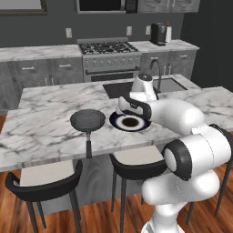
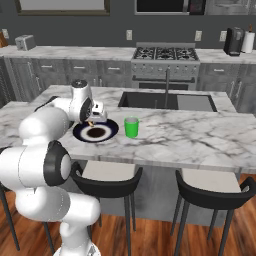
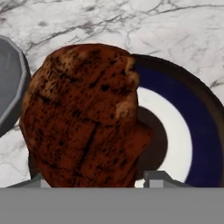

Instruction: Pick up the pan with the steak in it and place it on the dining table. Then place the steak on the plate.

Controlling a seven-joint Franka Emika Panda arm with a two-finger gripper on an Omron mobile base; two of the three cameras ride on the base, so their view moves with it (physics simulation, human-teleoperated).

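The island top [image 1: 45, 118] is seen as polished white marble with grey veins. The pan [image 1: 87, 119] looks like matt dark grey metal, its handle black. The plate [image 3: 197, 131] appears glazed and smooth, banded dark blue and white. The steak [image 3: 83, 113] is shown rough, charred and speckled. A cup [image 2: 131, 127] looks like smooth green plastic.

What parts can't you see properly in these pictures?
- Gripper fingertips: hand view, cut off below by the grey band.
- Plate: hand view, left part hidden behind the steak, right side cut by the edge.
- Pan: hand view, cut off by the left edge.
- Steak: left base view, hidden behind the hand.
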